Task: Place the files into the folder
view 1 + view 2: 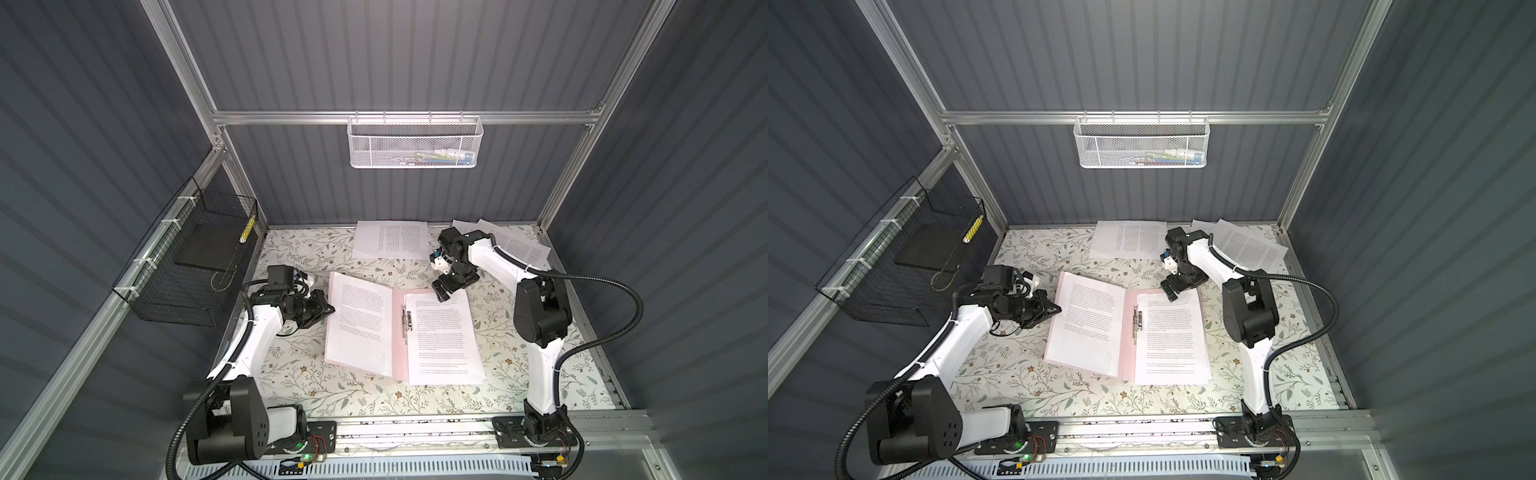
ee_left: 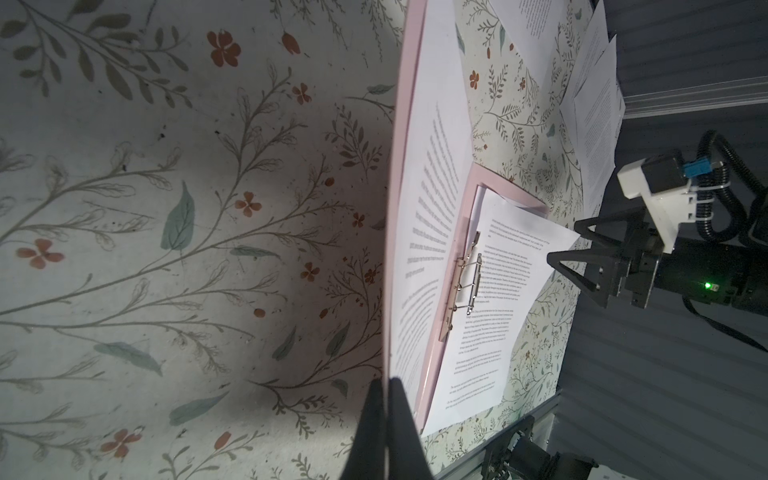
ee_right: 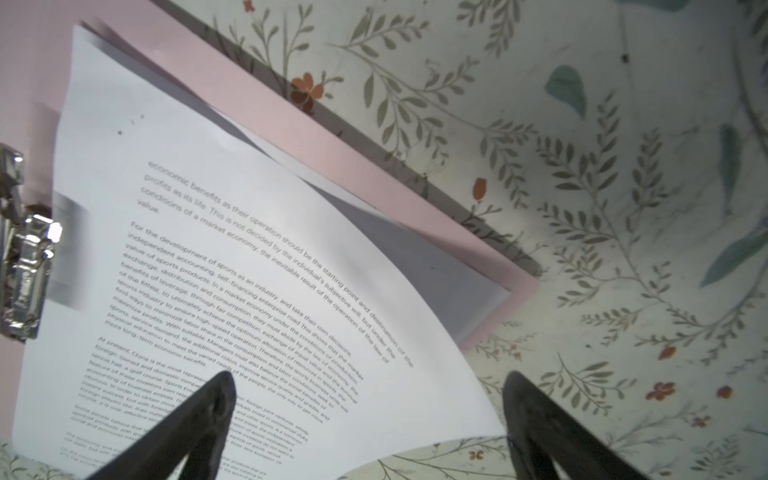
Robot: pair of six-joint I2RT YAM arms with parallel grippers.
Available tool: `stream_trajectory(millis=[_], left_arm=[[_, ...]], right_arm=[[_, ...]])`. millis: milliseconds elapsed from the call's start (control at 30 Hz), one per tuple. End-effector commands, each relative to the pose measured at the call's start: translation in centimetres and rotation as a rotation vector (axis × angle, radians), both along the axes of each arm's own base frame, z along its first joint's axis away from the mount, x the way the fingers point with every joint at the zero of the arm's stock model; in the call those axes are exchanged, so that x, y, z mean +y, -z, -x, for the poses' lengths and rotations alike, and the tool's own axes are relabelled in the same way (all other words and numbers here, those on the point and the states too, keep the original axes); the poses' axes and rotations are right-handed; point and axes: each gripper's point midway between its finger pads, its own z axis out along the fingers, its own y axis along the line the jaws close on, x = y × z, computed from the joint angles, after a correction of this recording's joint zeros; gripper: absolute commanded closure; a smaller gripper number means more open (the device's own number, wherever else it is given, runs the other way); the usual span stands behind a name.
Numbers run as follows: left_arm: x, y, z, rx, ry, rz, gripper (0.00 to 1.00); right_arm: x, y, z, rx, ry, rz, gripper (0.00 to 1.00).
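While L tool (image 2: 385,384) nips pink card folder (image 3: 291,137) cover | R tool (image 3: 370,376) agape over curled white sheet (image 3: 249,249)

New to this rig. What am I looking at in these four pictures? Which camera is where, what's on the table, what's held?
Two robot arms are bolted at the front of a table with a flowered cover. Two pictures look down from overhead, nearly the same view; the other two come from a camera on each arm's wrist. A pink folder lies open mid-table, with printed sheets on its right half beside a metal clip. Further back lie loose sheets. The left tool is shut on the outer edge of the folder's left cover, holding it tilted up. The right tool is open and empty, over the far edge of the sheets in the folder.
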Motion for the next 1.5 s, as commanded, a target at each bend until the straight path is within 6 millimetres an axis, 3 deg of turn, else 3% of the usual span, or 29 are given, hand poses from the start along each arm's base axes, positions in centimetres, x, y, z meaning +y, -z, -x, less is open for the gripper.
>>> stream_trajectory(millis=[0,100,200,267,367,433,500,567,700,767,867,1000,1133,1267,1467], left_arm=[[-0.1,-0.6,0.0,-0.004,-0.001,-0.003,1.0],[0.0,-0.6,0.1,-0.006,-0.002,-0.009,1.0],[0.0,-0.7,0.1,-0.009,0.0,-0.012,1.0],[0.0,-0.5,0.1,-0.003,0.001,-0.011,1.0],[-0.3,-0.5,0.0,0.0,0.0,0.009,1.0],[-0.3,-0.5,0.0,0.004,-0.003,0.014,1.0],[-0.3,-0.7,0.2,-0.001,-0.007,0.013,1.0],[-0.1,-0.8,0.4,0.002,-0.018,0.002,1.0],[0.5,0.1,0.7,0.018,-0.051,-0.025,1.0],[0.6,0.9,0.8,0.032,-0.06,-0.03,1.0],[0.7,1.3,0.8,0.044,-0.062,-0.035,1.0],[0.8,1.2,0.8,0.039,-0.063,-0.041,1.0],[1.0,0.9,0.9,0.035,-0.056,-0.059,1.0],[1.0,0.8,1.0,0.033,-0.045,-0.068,1.0],[1.0,0.5,0.8,0.024,-0.04,-0.069,1.0]], right_arm=[[-0.8,-6.2,-1.3,-0.246,0.057,0.032,0.01],[-0.4,-10.9,0.2,-0.467,0.119,-0.105,0.01],[-2.0,-12.8,2.9,-0.489,0.319,-0.327,0.01],[-3.4,-12.9,5.1,-0.481,0.401,-0.352,0.01],[-3.2,-12.9,8.9,-0.476,0.402,-0.428,0.02],[-2.6,-13.0,11.7,-0.44,0.413,-0.512,0.09],[-1.8,-12.0,14.8,-0.391,0.416,-0.562,0.21],[-1.4,-10.3,17.8,-0.326,0.422,-0.555,0.45],[1.0,-5.6,23.6,-0.145,0.379,-0.527,0.79],[2.4,-3.6,25.7,-0.087,0.363,-0.512,0.89],[4.0,-0.1,28.4,-0.017,0.32,-0.431,0.93],[5.4,3.0,30.1,0.019,0.281,-0.337,0.94],[6.7,4.7,30.5,0.03,0.277,-0.315,0.94],[6.7,6.4,30.4,0.023,0.302,-0.285,0.94],[5.5,7.1,29.1,-0.067,0.352,-0.237,0.95]])
